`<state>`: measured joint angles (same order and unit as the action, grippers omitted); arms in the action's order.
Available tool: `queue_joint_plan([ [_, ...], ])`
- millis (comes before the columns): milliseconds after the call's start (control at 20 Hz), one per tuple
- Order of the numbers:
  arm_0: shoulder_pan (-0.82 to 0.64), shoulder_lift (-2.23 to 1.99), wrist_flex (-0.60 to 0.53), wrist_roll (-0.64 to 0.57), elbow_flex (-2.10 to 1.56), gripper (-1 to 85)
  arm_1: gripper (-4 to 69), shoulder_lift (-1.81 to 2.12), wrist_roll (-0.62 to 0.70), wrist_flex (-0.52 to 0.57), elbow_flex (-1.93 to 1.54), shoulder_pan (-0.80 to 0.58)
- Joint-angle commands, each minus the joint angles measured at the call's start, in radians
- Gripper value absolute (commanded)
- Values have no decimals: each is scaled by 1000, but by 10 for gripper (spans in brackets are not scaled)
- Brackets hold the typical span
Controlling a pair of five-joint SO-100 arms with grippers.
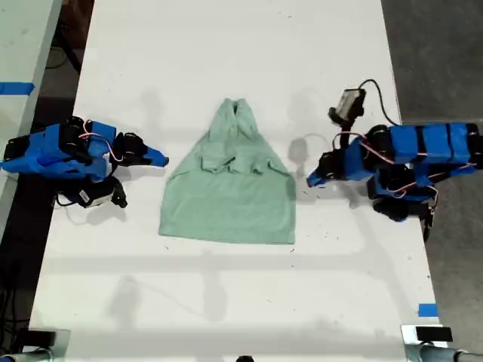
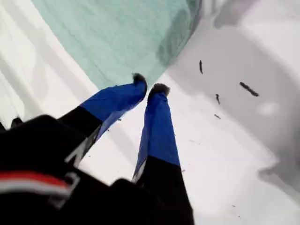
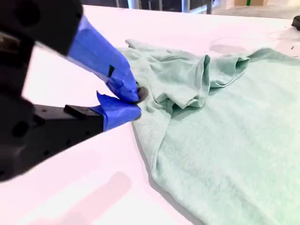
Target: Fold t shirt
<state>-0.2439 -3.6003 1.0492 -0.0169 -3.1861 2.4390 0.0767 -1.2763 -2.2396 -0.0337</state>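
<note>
So the t shirt is lying flat in the middle of the white surface, pale mint green, no print. In the exterior view the neck end points toward the top of the picture and the straight hem toward the bottom. Both sleeves look tucked in over the chest, which leaves a bunched, wrinkly band across the middle and a narrower top part. The lower half is fairly smooth. My first hand sits low over the surface on the exterior view's right, just beside the shirt's edge. In its own wrist view the hand has its blue-taped fingers nearly together with only a sliver of gap at the black tips. There's nothing between them, and the shirt is right in front of the tips. A few small dark marks dot the surface there. My second hand is on the exterior view's left, pointing at the shirt's other side. Up close the hand has its tips meeting right at the cloth's edge, beside the folded sleeve on the shirt. I honestly can't tell whether it has pinched any fabric or is just touching it. There's also a bit of blue tape stuck near the surface's lower right corner in the exterior view.
</note>
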Motion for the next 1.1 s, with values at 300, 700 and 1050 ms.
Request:
queue_joint_plan([
  [300, -2, -6, -3, -12, 8, -1, 148, -647, -112, 249, 190, 57],
  [700, 2, -6, -2, -11, 8, -1, 3, -252, -118, 218, -32, 57],
  [1050, -3, -6, -2, -12, 8, -1, 3, -402, 32, 288, 348, 126],
])
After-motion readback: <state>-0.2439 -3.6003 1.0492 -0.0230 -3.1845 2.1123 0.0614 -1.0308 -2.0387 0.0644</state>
